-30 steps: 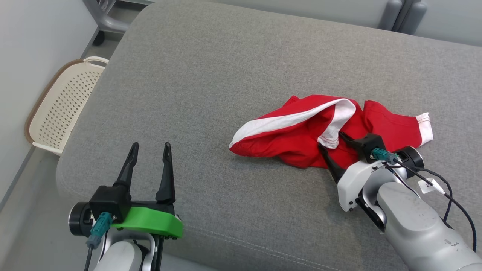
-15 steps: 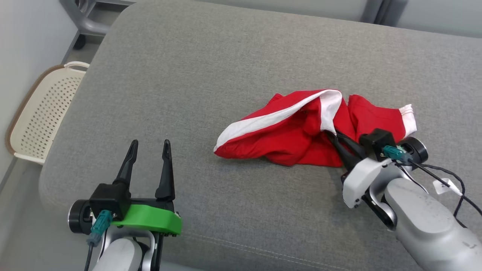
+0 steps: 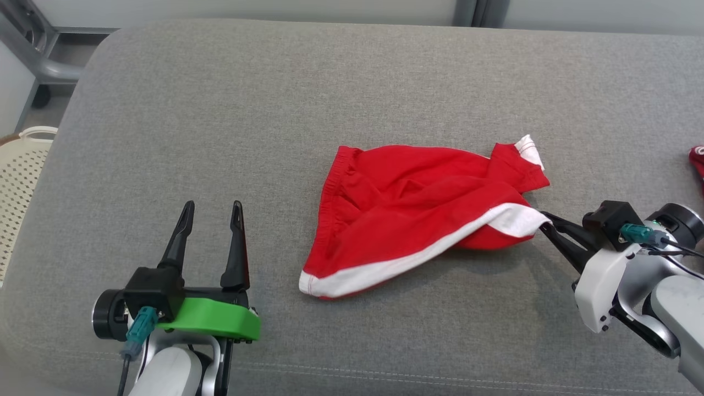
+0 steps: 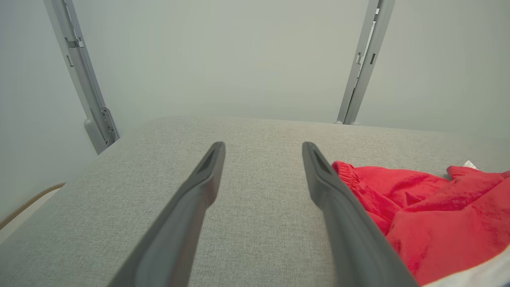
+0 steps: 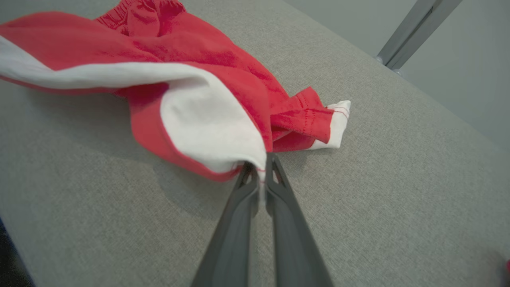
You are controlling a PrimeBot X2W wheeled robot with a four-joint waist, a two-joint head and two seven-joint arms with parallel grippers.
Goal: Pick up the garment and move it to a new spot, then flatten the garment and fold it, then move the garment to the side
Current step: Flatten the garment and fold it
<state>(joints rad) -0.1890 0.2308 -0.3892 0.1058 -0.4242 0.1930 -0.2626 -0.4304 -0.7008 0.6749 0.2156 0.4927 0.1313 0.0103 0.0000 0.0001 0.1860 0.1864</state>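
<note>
The garment [image 3: 418,209] is a pair of red shorts with white trim, lying rumpled on the grey cushion [image 3: 231,110], its elastic waistband at the left. My right gripper [image 3: 544,223] is shut on the white-trimmed hem at the garment's right end, which it holds slightly off the cushion; in the right wrist view the two fingers pinch that white corner [image 5: 223,135] at the gripper [image 5: 261,165]. My left gripper [image 3: 212,206] stands open at the lower left, apart from the garment, with nothing between its fingers. In the left wrist view the garment [image 4: 418,203] lies right of the gripper [image 4: 263,145].
A cream perforated basket [image 3: 16,187] sits on the floor off the cushion's left edge. A grey metal frame [image 3: 33,49] stands at the back left. Another bit of red fabric [image 3: 697,162] peeks in at the right edge.
My right gripper has shut on the garment's white hem and pulled it right, turning the cloth over and stretching it out. The head view has also shifted. The left gripper stays open.
</note>
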